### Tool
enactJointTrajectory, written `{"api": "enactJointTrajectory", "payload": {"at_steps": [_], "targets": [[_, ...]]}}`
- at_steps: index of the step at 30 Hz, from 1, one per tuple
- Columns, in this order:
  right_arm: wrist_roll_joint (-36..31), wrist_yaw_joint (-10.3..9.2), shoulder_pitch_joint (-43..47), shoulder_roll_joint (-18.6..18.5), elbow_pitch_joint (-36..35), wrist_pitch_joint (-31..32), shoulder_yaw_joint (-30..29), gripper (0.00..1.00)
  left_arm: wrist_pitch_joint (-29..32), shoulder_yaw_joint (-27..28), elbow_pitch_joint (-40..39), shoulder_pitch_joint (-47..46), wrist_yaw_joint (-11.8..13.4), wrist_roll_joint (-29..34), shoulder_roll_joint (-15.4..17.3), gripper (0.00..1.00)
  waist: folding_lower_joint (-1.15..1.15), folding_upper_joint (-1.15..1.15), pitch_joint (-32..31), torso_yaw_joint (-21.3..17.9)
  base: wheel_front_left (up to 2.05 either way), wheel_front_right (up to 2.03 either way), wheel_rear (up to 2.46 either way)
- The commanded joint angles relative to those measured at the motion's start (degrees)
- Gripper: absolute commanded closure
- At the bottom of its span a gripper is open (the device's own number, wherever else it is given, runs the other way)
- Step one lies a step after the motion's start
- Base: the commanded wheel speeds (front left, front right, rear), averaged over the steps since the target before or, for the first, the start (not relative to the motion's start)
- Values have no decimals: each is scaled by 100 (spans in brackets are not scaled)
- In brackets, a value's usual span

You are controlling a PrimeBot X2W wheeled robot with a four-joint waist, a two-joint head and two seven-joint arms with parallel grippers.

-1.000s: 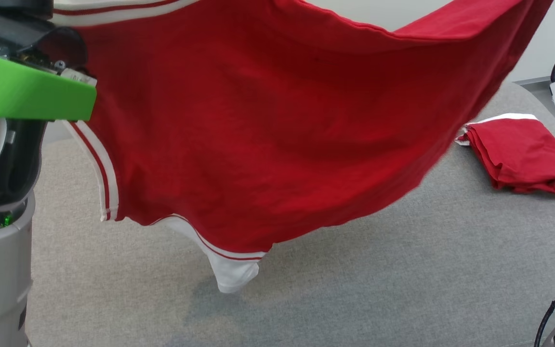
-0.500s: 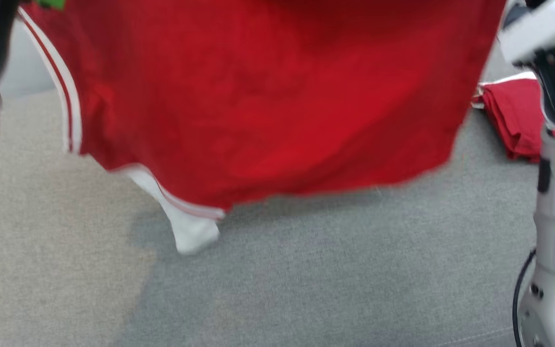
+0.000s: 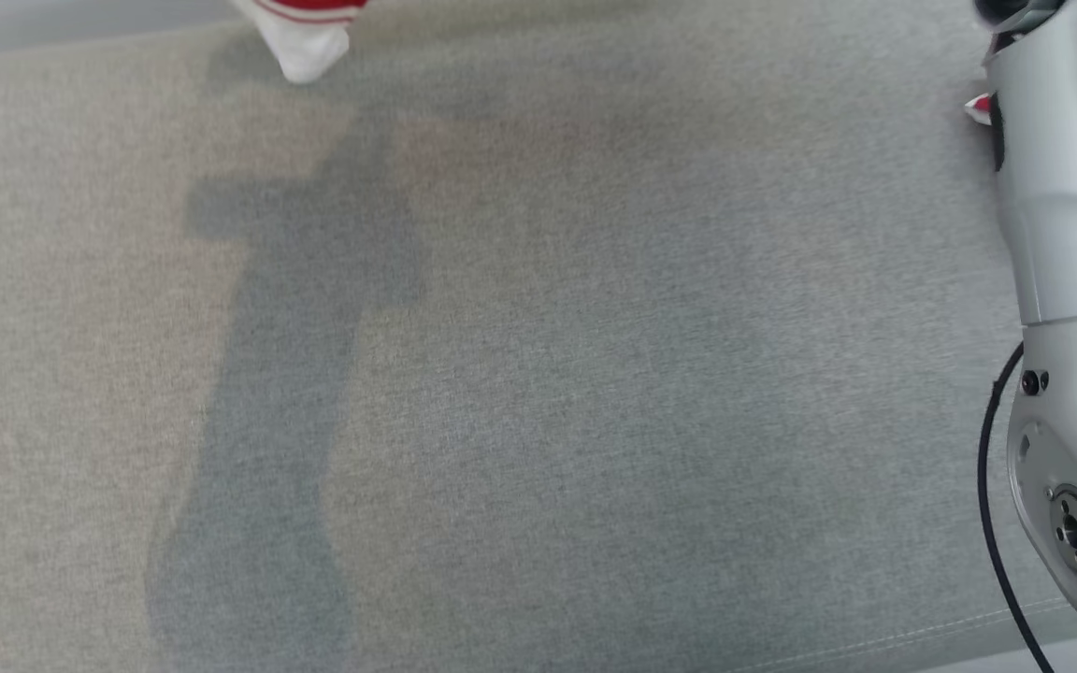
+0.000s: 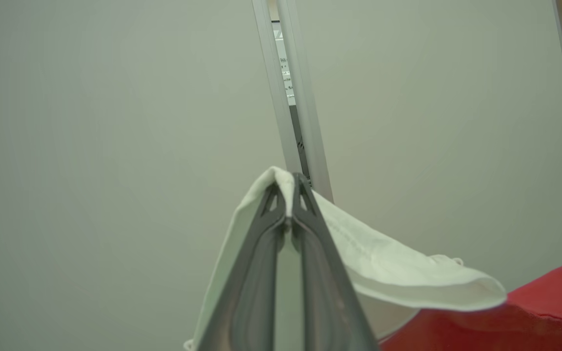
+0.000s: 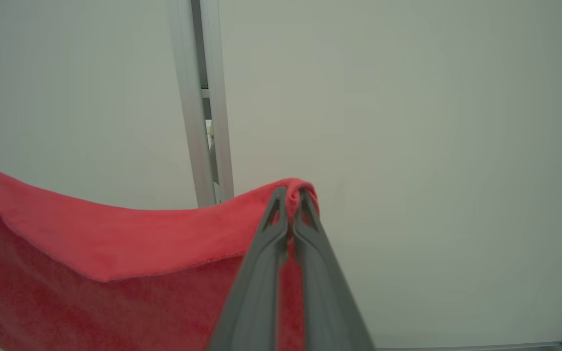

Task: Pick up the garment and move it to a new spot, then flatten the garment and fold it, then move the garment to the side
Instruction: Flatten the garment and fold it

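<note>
The garment is red with white, red-striped trim. Its white lower tip [image 3: 307, 42] hangs at the top edge of the head view, just above the grey table [image 3: 538, 374]. In the left wrist view my left gripper [image 4: 290, 184] is shut on a white part of the garment [image 4: 393, 273], with red cloth [image 4: 530, 317] trailing to the lower right. My right gripper [image 5: 290, 194] is shut on a red edge of the garment [image 5: 115, 248], which sags away to the left. Both grippers are held high, facing a pale wall.
My right arm's pale forearm [image 3: 1062, 280] and its black cable [image 3: 992, 523] stand along the right edge of the head view. A sliver of another red item [image 3: 978, 107] peeks from behind it. Shadows lie across the table's middle.
The head view has tilted down to the table, so the hanging garment has slid out past the top edge. The folded red garment at the right is now almost hidden behind my right arm.
</note>
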Motion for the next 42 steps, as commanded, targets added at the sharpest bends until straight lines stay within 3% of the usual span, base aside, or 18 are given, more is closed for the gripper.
{"api": "enactJointTrajectory", "payload": {"at_steps": [1, 5, 9, 13, 18, 30, 37, 42], "targets": [[-52, -4, -65, 1, 242, -154, 10, 100, -162, 9, 158, -37, -18, -74, -63, 100, -1, 0, 421, 187, 0, 0, 0], [-61, -4, -7, -3, 1108, -623, -119, 100, -494, -32, 605, 280, -26, -336, -315, 100, -1, 0, 720, 361, 0, 0, 0], [-121, -4, 187, -5, 1771, -1047, -144, 100, -652, -255, 568, 723, -29, -745, -459, 100, -1, 0, 866, 473, 0, 0, 0], [-33, -4, 334, -6, 2135, -1312, -82, 100, -692, -452, 224, 1290, -29, -1143, -396, 100, -1, 0, 895, 510, 0, 0, 0], [116, -4, 558, -7, 2227, -1470, 8, 100, -691, -189, -591, 2118, -30, -1462, -244, 100, -1, 0, 837, 514, 0, 0, 0], [1083, -4, 2023, -22, 1298, -1523, 436, 100, -688, 917, -2383, 4894, -31, -1519, -365, 100, -1, 0, 120, 469, 0, 0, 0], [1527, -4, 3487, -160, 385, -1520, 612, 100, -689, 1183, -3188, 6568, 12, -1377, -527, 100, -1, 0, -552, 502, 0, 0, 0], [1761, -4, 4742, -222, -592, -1336, 380, 100, -689, 1154, -3832, 7801, 156, -1317, -678, 100, -1, 0, -1130, 546, 0, 0, 0]]}}
